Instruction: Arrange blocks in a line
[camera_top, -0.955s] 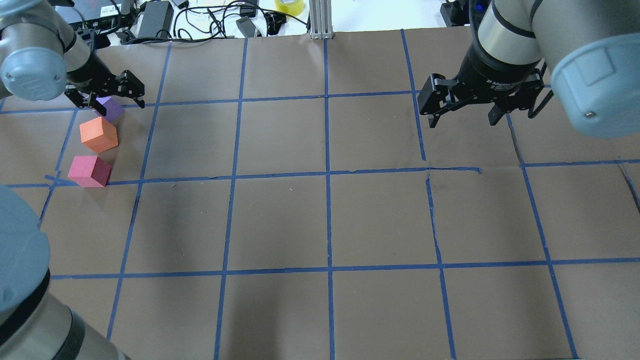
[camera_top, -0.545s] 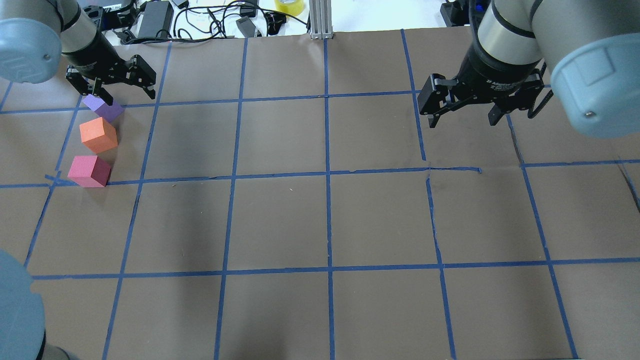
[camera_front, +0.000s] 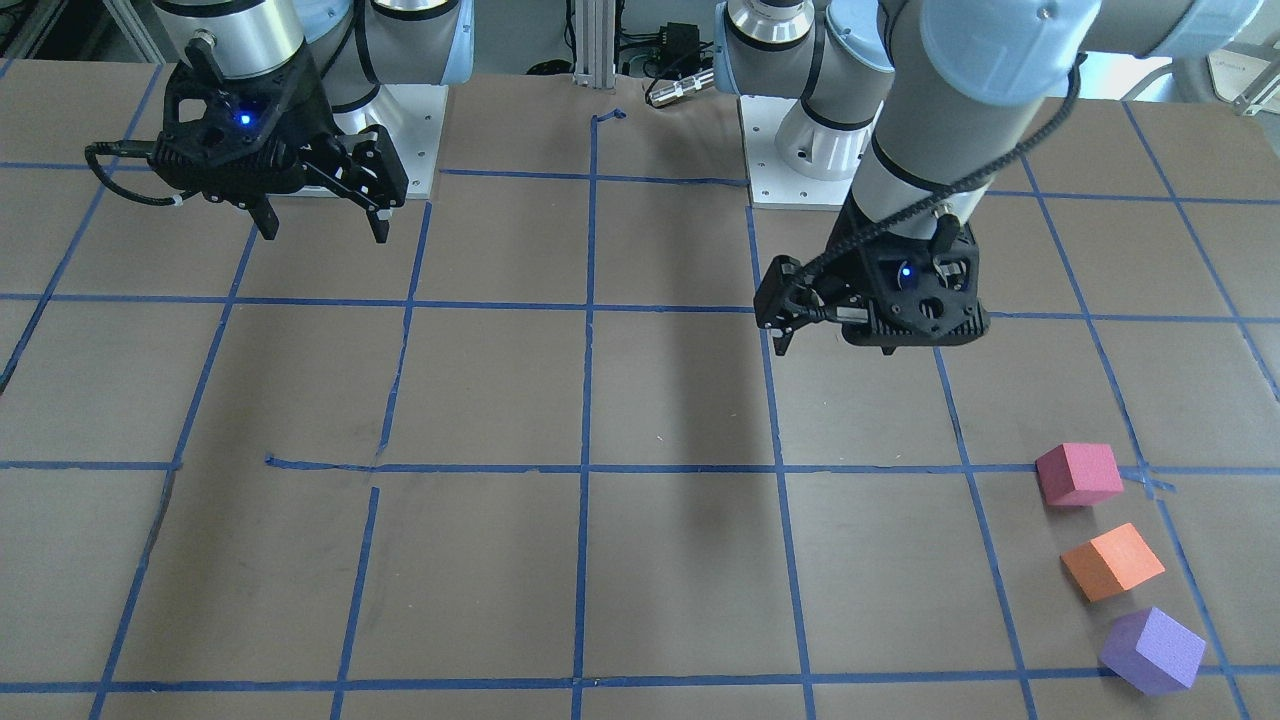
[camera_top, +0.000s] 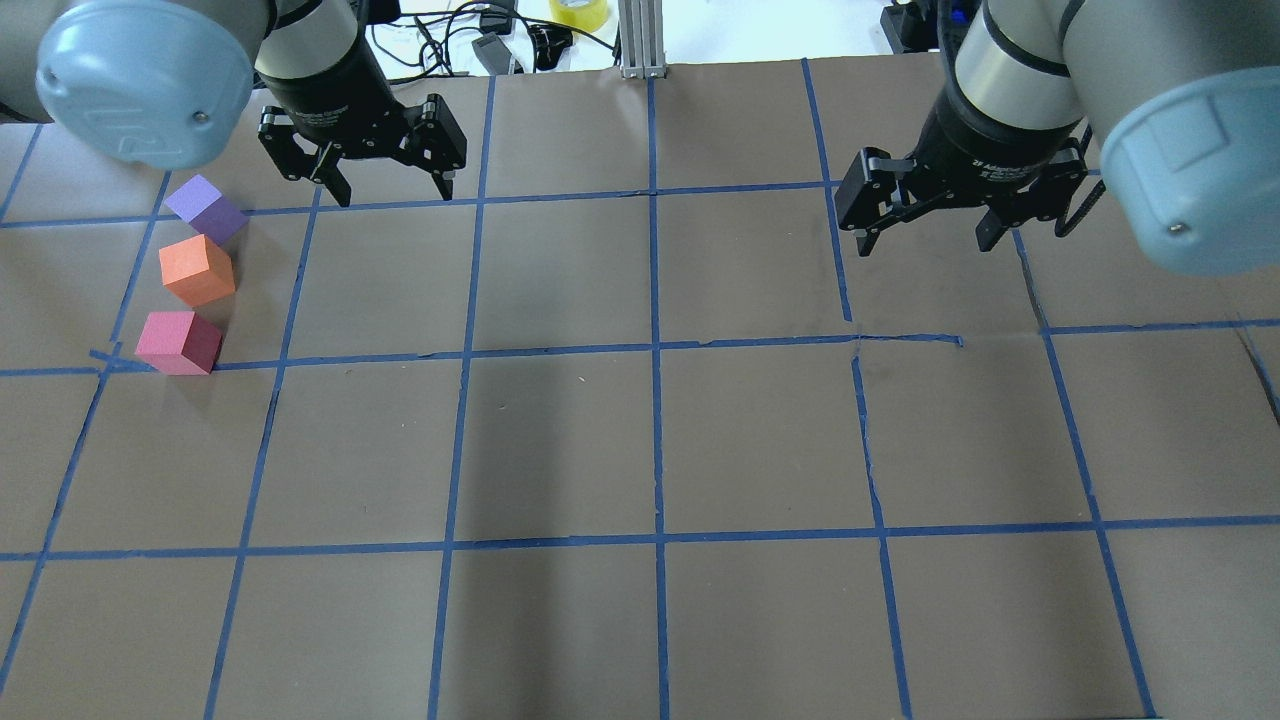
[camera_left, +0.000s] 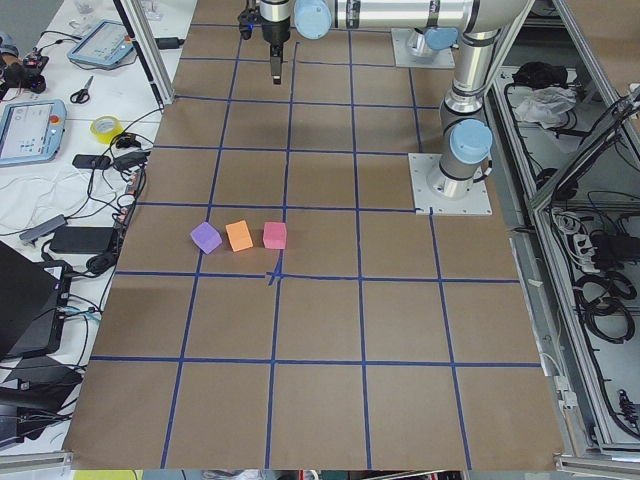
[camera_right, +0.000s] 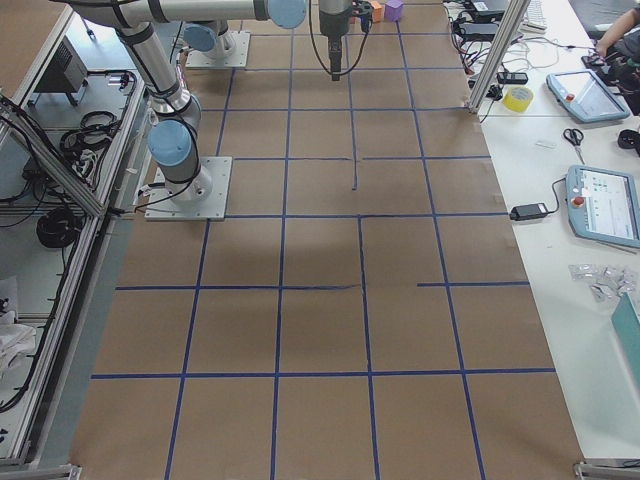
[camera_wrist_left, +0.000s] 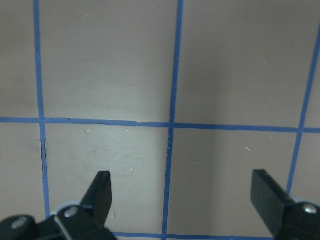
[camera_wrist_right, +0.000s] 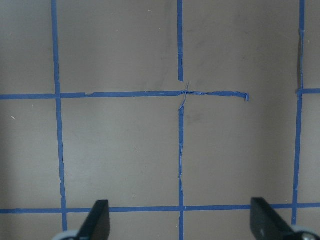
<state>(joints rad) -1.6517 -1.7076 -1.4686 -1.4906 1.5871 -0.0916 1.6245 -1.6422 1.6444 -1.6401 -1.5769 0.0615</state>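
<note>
Three blocks lie in a slightly slanted row at the table's left: purple block (camera_top: 205, 208) farthest, orange block (camera_top: 197, 270) in the middle, reddish-pink block (camera_top: 178, 342) nearest. They also show in the front view as the pink block (camera_front: 1078, 474), orange block (camera_front: 1112, 561) and purple block (camera_front: 1152, 650). My left gripper (camera_top: 395, 195) is open and empty, above the table to the right of the purple block and apart from it. Its wrist view (camera_wrist_left: 182, 182) shows only bare paper. My right gripper (camera_top: 925, 245) is open and empty over the far right.
The table is covered in brown paper with a blue tape grid, torn at one line (camera_top: 905, 340). Cables, power bricks and a yellow tape roll (camera_top: 578, 10) lie beyond the far edge, beside an aluminium post (camera_top: 640, 40).
My left gripper has left the purple block and moved right along the far side. The purple block stays on the table. The right arm has not moved.
</note>
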